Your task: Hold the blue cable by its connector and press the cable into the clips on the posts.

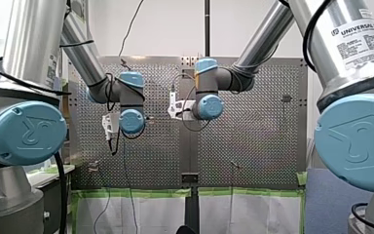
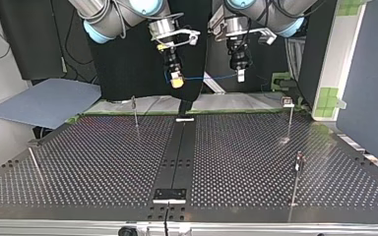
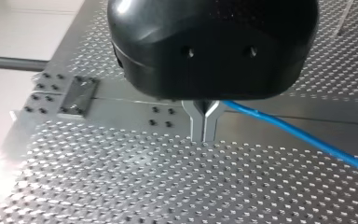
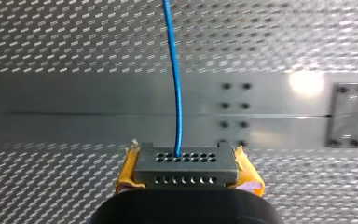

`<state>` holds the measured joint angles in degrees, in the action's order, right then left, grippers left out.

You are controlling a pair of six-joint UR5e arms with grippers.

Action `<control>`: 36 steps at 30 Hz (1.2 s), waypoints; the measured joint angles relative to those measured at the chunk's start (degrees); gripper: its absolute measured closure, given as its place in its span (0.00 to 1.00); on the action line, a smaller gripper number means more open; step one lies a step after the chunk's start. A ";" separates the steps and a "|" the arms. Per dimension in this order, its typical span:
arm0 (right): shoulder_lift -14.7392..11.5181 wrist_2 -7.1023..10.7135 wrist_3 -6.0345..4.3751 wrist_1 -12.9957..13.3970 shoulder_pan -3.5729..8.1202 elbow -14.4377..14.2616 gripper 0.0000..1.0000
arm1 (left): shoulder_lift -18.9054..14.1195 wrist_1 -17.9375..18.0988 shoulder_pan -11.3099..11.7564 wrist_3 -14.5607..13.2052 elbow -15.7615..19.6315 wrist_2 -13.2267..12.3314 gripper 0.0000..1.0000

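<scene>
My right gripper [image 2: 176,83] and my left gripper [image 2: 240,76] string the blue cable [image 2: 204,77] above the tabletop [image 2: 103,162].
Top view: it runs left-to-right, higher than the posts [image 2: 135,112], likely for lowering into clips [image 2: 288,102]. Left wrist view: metal fingers [image 3: 197,123] pinch it narrowly. Right wrist view: yellow pads [image 4: 127,170] clamp the connector [image 4: 186,168]; cable points straight ahead.
</scene>
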<state>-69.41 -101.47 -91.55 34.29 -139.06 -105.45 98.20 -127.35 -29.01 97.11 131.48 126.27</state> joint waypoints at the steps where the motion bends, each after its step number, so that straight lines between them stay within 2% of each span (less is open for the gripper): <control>1: -0.45 0.24 -0.06 -0.26 0.08 0.34 1.00 | -0.41 -0.44 0.11 0.33 -0.29 0.00 0.99; 8: -3.76 1.81 -0.23 -2.47 0.72 3.19 1.00 | -3.75 -3.77 1.06 2.36 -3.33 0.09 0.99; 18: -8.65 4.53 -0.87 -3.66 1.96 6.11 1.00 | -8.67 -8.66 2.80 4.18 -7.71 0.65 0.99; 30: -6.76 7.78 -0.98 -4.09 2.43 8.92 1.00 | -14.66 -14.68 5.51 6.88 -10.04 1.89 0.99; 36: -6.64 8.54 -1.50 -4.63 2.47 10.82 1.00 | -17.34 -17.71 7.24 7.65 -10.96 1.85 0.99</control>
<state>-76.05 -92.92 -93.04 29.66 -136.59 -94.63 80.86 -145.06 -21.77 104.76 120.51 128.12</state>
